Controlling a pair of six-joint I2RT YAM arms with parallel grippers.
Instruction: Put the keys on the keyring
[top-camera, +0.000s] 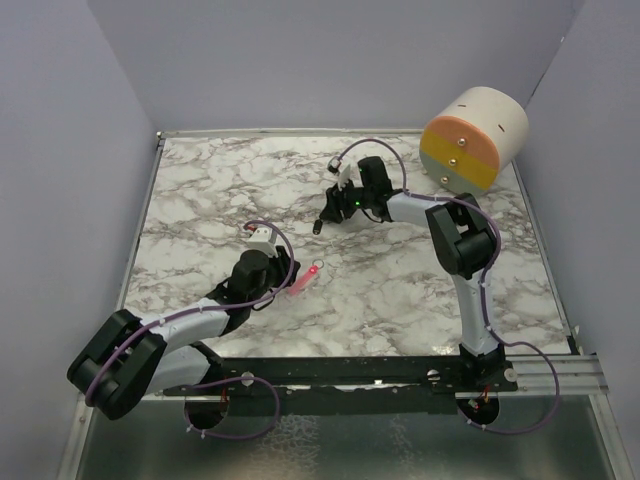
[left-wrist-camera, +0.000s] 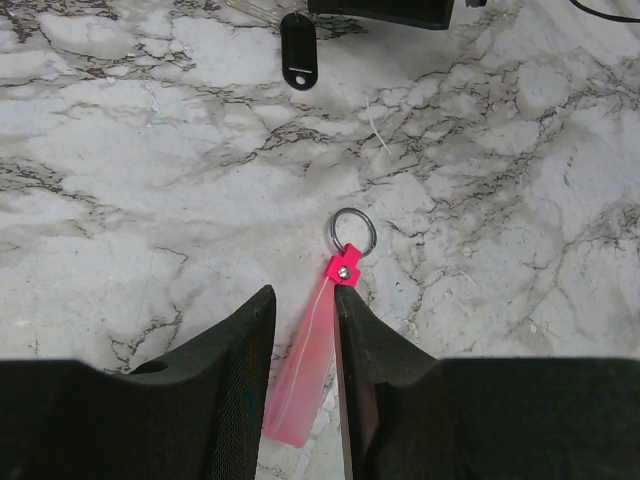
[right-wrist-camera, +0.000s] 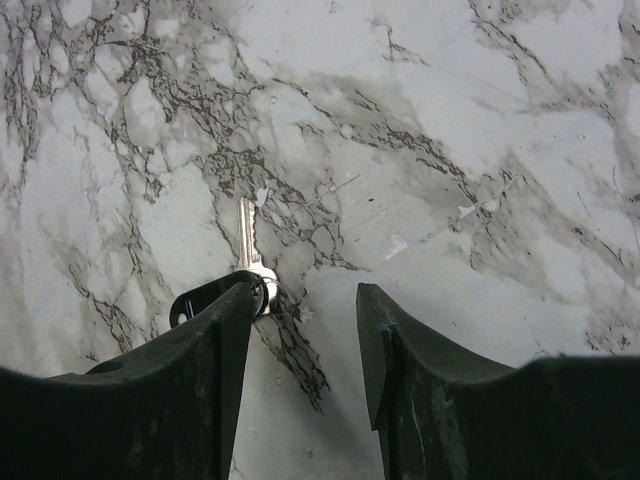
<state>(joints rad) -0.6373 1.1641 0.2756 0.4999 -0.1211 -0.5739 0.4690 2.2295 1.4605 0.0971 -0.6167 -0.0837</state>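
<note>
The keyring is a pink strip (left-wrist-camera: 305, 370) with a small metal ring (left-wrist-camera: 353, 230) at its far end. My left gripper (left-wrist-camera: 304, 292) is part open above the strip, and the ring sticks out past the fingertips. From above, the keyring (top-camera: 305, 281) points up and right from the left gripper (top-camera: 287, 287). The key (right-wrist-camera: 246, 235) lies on the marble with its silvery shaft pointing away, and its black head (right-wrist-camera: 195, 300) is partly hidden under the left fingertip of my right gripper (right-wrist-camera: 305, 295). That gripper is open, with only bare table between its fingers. The key (top-camera: 318, 226) lies beside the right gripper (top-camera: 332, 213).
A cream cylinder with an orange and yellow face (top-camera: 475, 138) rests at the back right corner. Grey walls enclose the marble table (top-camera: 420, 290). The key's black head (left-wrist-camera: 298, 50) and part of the right gripper (left-wrist-camera: 380, 10) show at the top of the left wrist view.
</note>
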